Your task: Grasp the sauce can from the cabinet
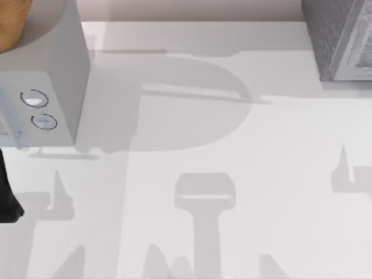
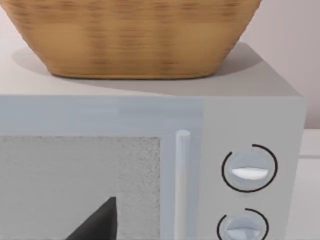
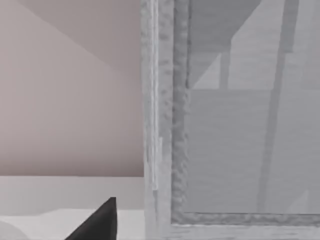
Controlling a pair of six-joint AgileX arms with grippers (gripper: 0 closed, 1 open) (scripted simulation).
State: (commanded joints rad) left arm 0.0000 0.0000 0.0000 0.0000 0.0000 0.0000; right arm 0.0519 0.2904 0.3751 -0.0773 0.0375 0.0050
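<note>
So the cabinet sits at the far right corner of the white table, a boxy thing with a dark grey speckled, stone-like skin and a paler framed front. From the right wrist camera you get that front close up: a rough pebbly frame around a smooth flat grey panel, with shadows streaking across it. A dark pointed fingertip of the right gripper pokes in near the frame's lower corner; can't tell if its fingers are apart or together.

Over at the far left there's a smooth light grey box with two round knobs. The left wrist camera adds what the overhead doesn't: a woven tan basket sitting on top of that box, a slim vertical handle, and a grainy window panel. A dark fingertip of the left gripper shows in front of the window, same deal, can't tell its state. From above, a bit of black arm hugs the left edge.

As for the sauce can, I can't tell where it is.
</note>
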